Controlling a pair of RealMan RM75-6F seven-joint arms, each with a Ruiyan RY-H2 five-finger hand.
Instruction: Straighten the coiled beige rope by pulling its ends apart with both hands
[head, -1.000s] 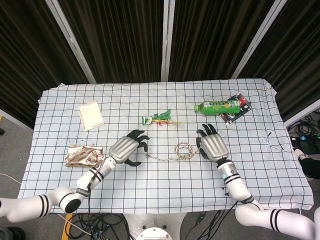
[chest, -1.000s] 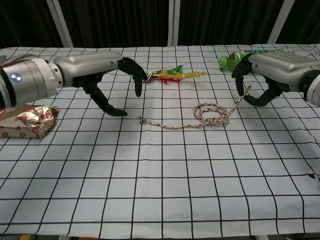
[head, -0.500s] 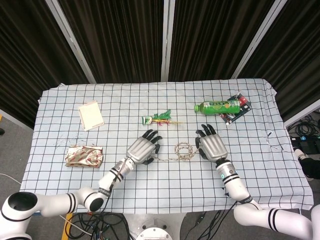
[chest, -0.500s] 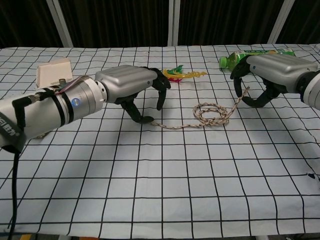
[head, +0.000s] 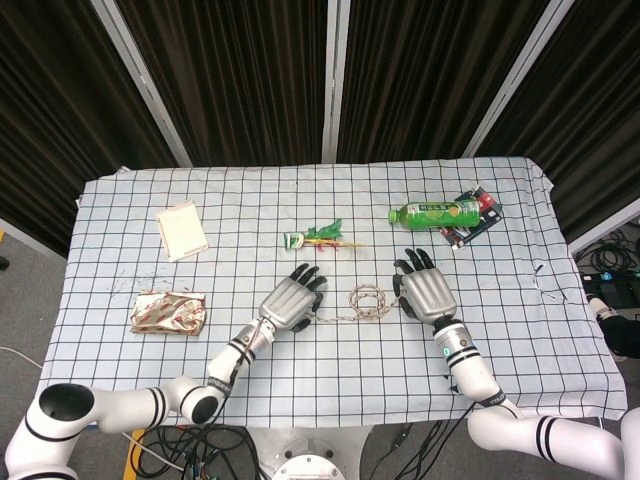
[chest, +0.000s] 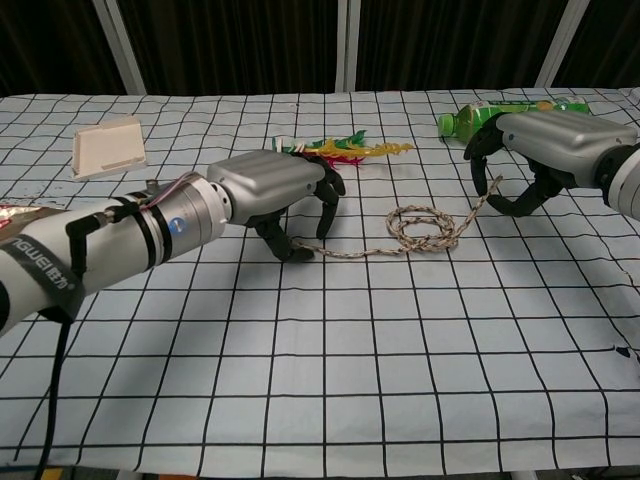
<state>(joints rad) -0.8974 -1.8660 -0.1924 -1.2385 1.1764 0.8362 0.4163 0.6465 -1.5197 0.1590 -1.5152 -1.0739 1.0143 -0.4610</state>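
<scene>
The beige rope (head: 366, 298) lies on the checked cloth, its small coil (chest: 425, 226) right of the middle and a straight tail running left. My left hand (chest: 285, 188) arches over the tail's left end, its thumb and a fingertip (chest: 322, 238) down on either side of it. The end itself is hidden under the thumb, with no closed grip visible. In the head view the left hand (head: 292, 300) sits just left of the coil. My right hand (chest: 545, 150) holds the right end, which rises off the table to its fingers; in the head view the right hand (head: 425, 290) is next to the coil.
A green bottle (head: 435, 212) and a red-black packet (head: 478, 215) lie behind the right hand. A green-yellow wrapper (head: 320, 238) sits behind the left hand. A beige box (head: 182, 230) and a crumpled foil packet (head: 168, 312) lie at the left.
My left hand moved right from near the foil packet to the rope's left end and lowered its fingers around it. The right hand and the coil stayed in place.
</scene>
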